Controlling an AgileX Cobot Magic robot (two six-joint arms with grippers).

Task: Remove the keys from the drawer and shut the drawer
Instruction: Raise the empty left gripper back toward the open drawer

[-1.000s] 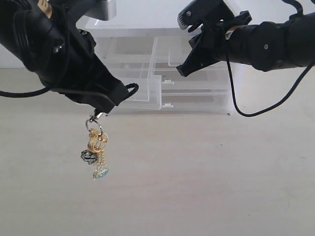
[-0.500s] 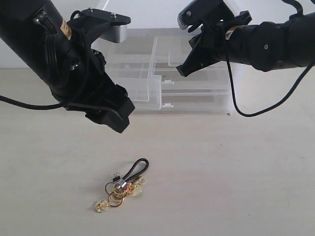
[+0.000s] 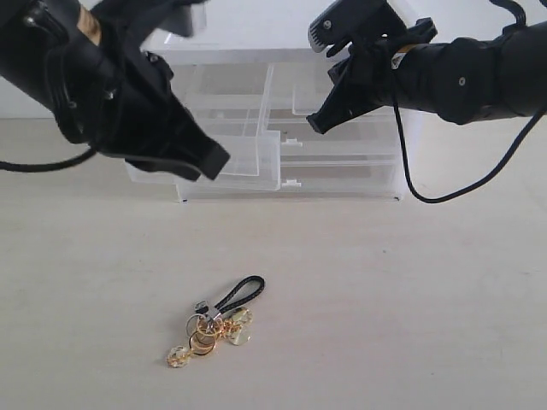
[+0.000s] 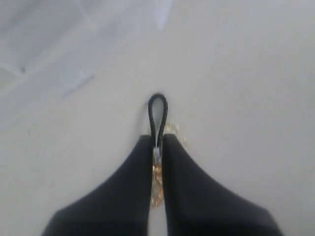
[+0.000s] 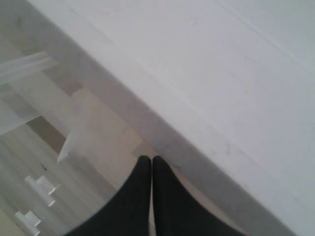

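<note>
Pale grained bench (image 3: pixel 410 290) before a white wall (image 3: pixel 461 13), carrying a clear plastic drawer cabinet (image 3: pixel 359 162) with its small left translucent drawer (image 3: pixel 252 158) pulled open. Flat on the bench in front: keys (image 3: pixel 214 323), gold rings on a black braided cord loop. Black left claw (image 3: pixel 212 162) above them, closed and empty; black right claw (image 3: pixel 316 125) closed by the cabinet.

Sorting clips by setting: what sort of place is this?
Probably a robot test bench, not a home: a plain pale tabletop, a lone clear plastic drawer unit on it, and two black robot arms above.
</note>
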